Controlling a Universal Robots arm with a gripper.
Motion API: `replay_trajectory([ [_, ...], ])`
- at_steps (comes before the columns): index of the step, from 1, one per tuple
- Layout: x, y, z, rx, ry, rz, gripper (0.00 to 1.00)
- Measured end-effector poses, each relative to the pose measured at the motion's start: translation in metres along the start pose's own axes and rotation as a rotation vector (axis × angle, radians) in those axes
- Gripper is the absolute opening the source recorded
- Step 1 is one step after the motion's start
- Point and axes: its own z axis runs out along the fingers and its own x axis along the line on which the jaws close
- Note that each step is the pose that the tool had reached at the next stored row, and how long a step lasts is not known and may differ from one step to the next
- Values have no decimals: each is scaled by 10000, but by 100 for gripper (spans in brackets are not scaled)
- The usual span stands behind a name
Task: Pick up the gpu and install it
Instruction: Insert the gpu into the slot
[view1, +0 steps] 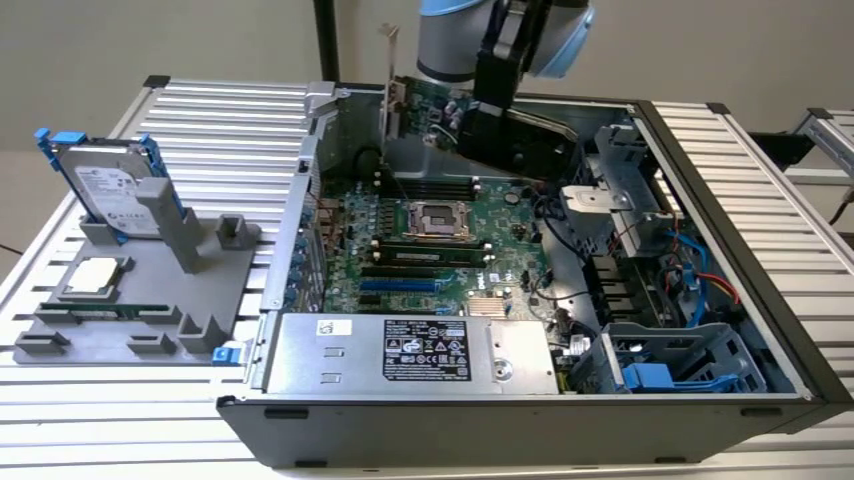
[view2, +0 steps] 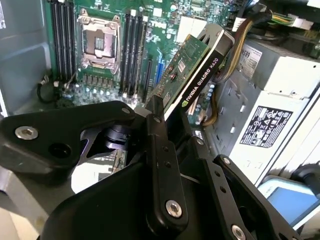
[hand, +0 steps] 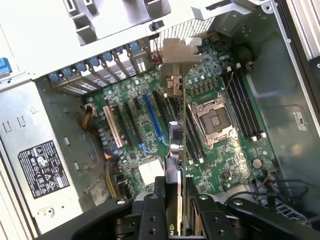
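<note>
My gripper (view1: 497, 125) is shut on the gpu (view1: 430, 108), a green card with a silver bracket (view1: 391, 60), and holds it in the air over the far end of the open computer case (view1: 747, 250). In the first wrist view the gpu (hand: 173, 117) appears edge-on between the fingers (hand: 161, 200), its bracket (hand: 176, 55) pointing at the case's rear slot wall, above the motherboard (hand: 220, 150) between the blue slot (hand: 152, 120) and the processor socket (hand: 214, 120). The second wrist view shows the gpu (view2: 192, 65) tilted, with the black cooler on one face.
A silver power supply (view1: 400, 350) fills the case's near end. Drive bays and blue cables (view1: 687, 250) line the exterior view's right. On that view's left, a grey stand (view1: 134, 300) holds a hard drive with blue rails (view1: 107, 185), a processor chip (view1: 91, 275) and a memory stick (view1: 100, 310).
</note>
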Motion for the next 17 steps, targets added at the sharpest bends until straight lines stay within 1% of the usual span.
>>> replay_trajectory([
  [17,0,0,0,-37,102,-2014,0],
])
